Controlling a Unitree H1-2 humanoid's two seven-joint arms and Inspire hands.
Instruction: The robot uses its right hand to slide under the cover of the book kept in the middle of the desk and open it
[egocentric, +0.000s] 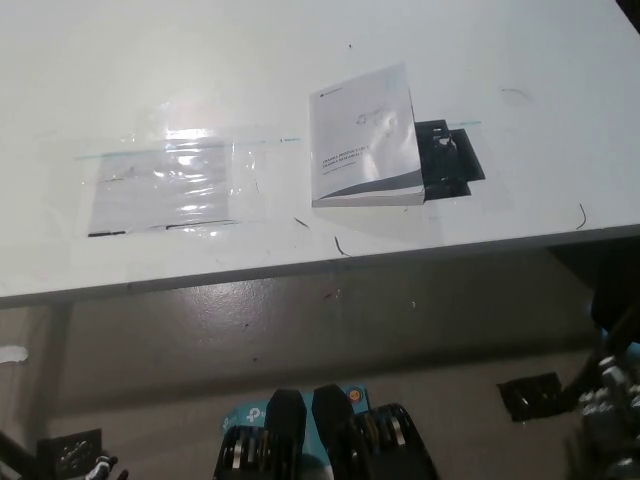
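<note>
Head view: right hand (608, 405) sits low at the picture's bottom right, below the desk edge and well apart from the book; it is dark and partly cut off by the frame, so whether its fingers are spread or closed cannot be told. Left hand is barely seen at the lower left corner; only a small white edge shows, state not readable.

Book (364, 140) lies closed on the white desk (300, 60), right of centre, cover up, slightly rotated. Cover is pale grey with small dark print and a darker curved band along its near edge. A black flat object (449, 160) sticks out from beneath the book's right side, touching it.

To the left, well apart from the book, a clear plastic sleeve (165, 185) lies flat, glaring under the light. Below the desk's near edge, grey floor (300, 330) shows.
</note>
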